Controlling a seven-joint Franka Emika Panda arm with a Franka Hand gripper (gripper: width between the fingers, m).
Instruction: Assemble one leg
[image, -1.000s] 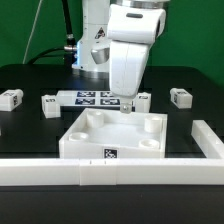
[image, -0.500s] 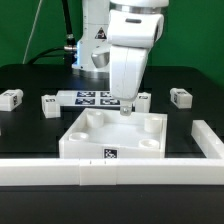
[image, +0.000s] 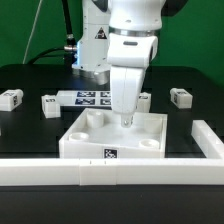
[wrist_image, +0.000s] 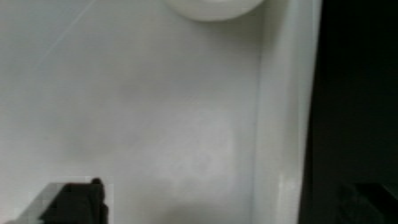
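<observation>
Several small white legs with marker tags lie on the black table: two at the exterior view's left (image: 11, 98) (image: 48, 104), one at the right (image: 181, 97), and one (image: 146, 100) just behind the large white square panel (image: 95, 140). My gripper (image: 126, 120) hangs low over the panel's back right part, near a corner socket. In the wrist view the gripper (wrist_image: 214, 205) is open, with the panel's raised edge (wrist_image: 160, 110) between the fingers (wrist_image: 71, 203). A round socket (wrist_image: 217, 8) shows ahead. The gripper holds nothing.
The marker board (image: 90, 98) lies behind the panel. A long white rail (image: 110, 172) runs along the front and up the right side (image: 210, 140). The arm's base (image: 92, 45) stands at the back.
The gripper has moved forward and down, from beside the leg behind the panel to low over the panel's back right part. The legs and the panel have not moved.
</observation>
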